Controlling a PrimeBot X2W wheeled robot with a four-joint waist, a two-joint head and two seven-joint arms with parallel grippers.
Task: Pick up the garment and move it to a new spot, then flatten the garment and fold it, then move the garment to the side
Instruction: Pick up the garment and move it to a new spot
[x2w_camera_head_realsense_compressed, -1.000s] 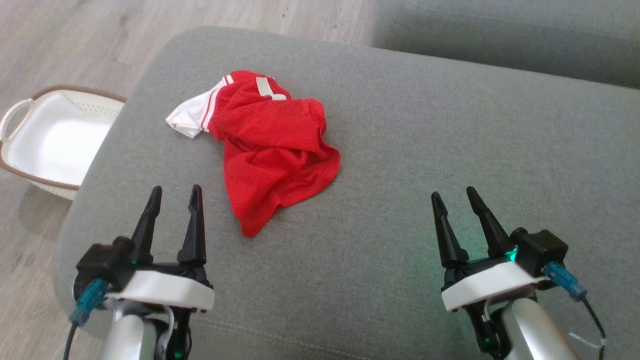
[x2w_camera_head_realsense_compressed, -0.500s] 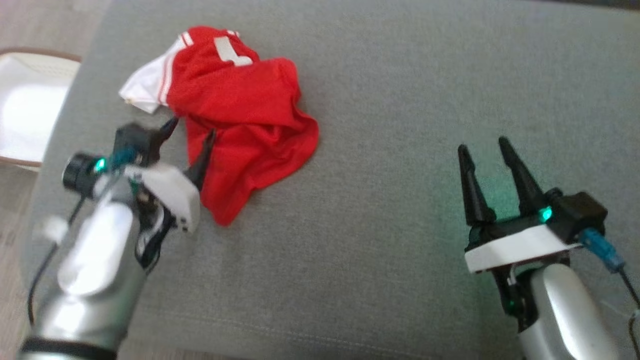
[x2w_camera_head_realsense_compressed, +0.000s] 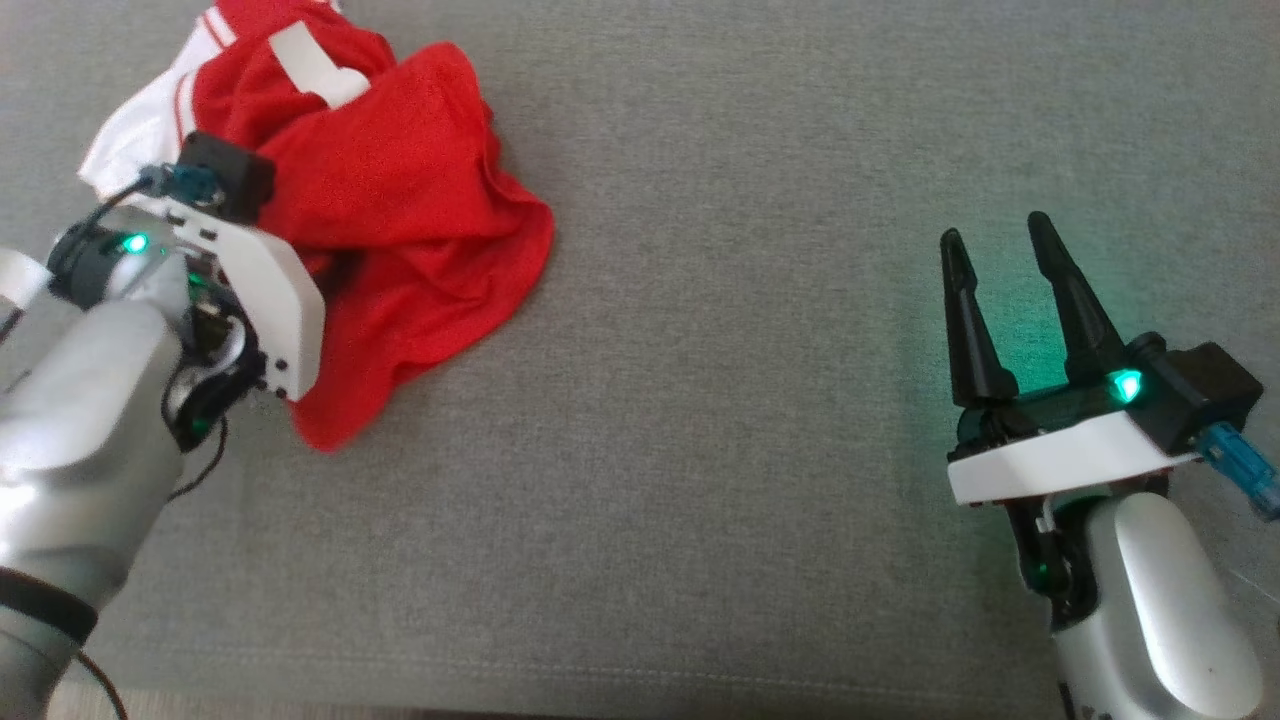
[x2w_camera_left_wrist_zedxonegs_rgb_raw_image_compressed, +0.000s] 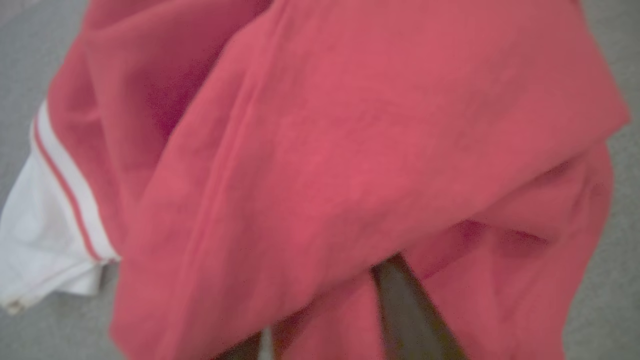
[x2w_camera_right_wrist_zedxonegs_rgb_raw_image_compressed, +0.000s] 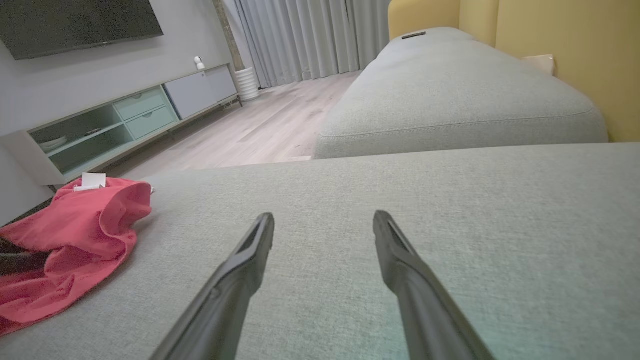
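Note:
The red garment (x2w_camera_head_realsense_compressed: 400, 200) with a white striped sleeve (x2w_camera_head_realsense_compressed: 130, 140) lies crumpled on the grey sofa cushion (x2w_camera_head_realsense_compressed: 700, 450) at the upper left. My left gripper (x2w_camera_head_realsense_compressed: 300, 270) is tipped down onto its near left edge, its fingers hidden by the white wrist mount. In the left wrist view the garment (x2w_camera_left_wrist_zedxonegs_rgb_raw_image_compressed: 350, 125) is very close; one dark finger (x2w_camera_left_wrist_zedxonegs_rgb_raw_image_compressed: 410, 310) pokes out of the folds, the other lies under cloth, and the jaws stand apart. My right gripper (x2w_camera_head_realsense_compressed: 995, 232) is open over bare cushion far to the right. The right wrist view shows the garment (x2w_camera_right_wrist_zedxonegs_rgb_raw_image_compressed: 75, 225) at its left.
A second grey sofa section (x2w_camera_right_wrist_zedxonegs_rgb_raw_image_compressed: 450, 100) lies beyond the cushion, against a yellow sofa backrest. Wooden floor (x2w_camera_right_wrist_zedxonegs_rgb_raw_image_compressed: 260, 130) and a low TV cabinet (x2w_camera_right_wrist_zedxonegs_rgb_raw_image_compressed: 125, 120) are further off. Wide bare cushion lies between the garment and the right gripper (x2w_camera_right_wrist_zedxonegs_rgb_raw_image_compressed: 322, 216).
The head camera has tilted down and closer. My left arm has reached forward from the near edge and pushed its fingers into the garment's left side. The right gripper has moved a little, still open.

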